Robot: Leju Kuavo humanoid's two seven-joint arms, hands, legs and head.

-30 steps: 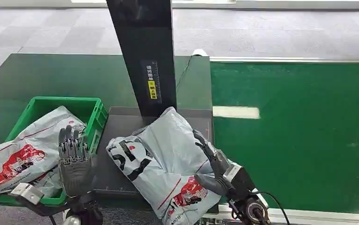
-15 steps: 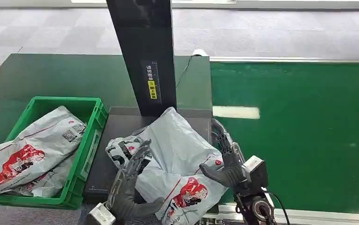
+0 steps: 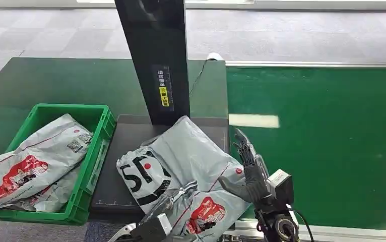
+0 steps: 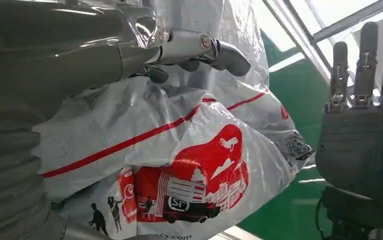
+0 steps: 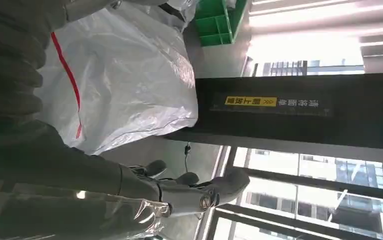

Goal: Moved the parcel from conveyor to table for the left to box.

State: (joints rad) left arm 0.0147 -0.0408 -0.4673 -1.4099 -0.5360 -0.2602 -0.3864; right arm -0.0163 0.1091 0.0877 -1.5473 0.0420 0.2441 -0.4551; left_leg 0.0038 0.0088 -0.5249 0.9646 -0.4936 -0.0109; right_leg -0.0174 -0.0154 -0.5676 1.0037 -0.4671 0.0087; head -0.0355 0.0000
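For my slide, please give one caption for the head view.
Left hand reaches onto the grey parcel on the table; right hand open beside it; green box at left.

High head view — wrist views close, perhaps sideways

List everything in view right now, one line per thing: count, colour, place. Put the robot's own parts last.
parcel: one, grey plastic bag with black and red print, on the dark platform in front of the black post.
bagged parcels: at least two, grey with red print, in the crate, hanging over its near-left edge.
crate: one, green, left of the platform.
platform: one, dark grey, between crate and conveyor.
post: one, black with a yellow label, behind the parcel.
conveyor: one, green belt, on the right.
table: one, dark green, behind the crate.
left hand: one, grey, fingers on the parcel's near side.
right hand: one, grey, fingers apart, beside the parcel's right edge.
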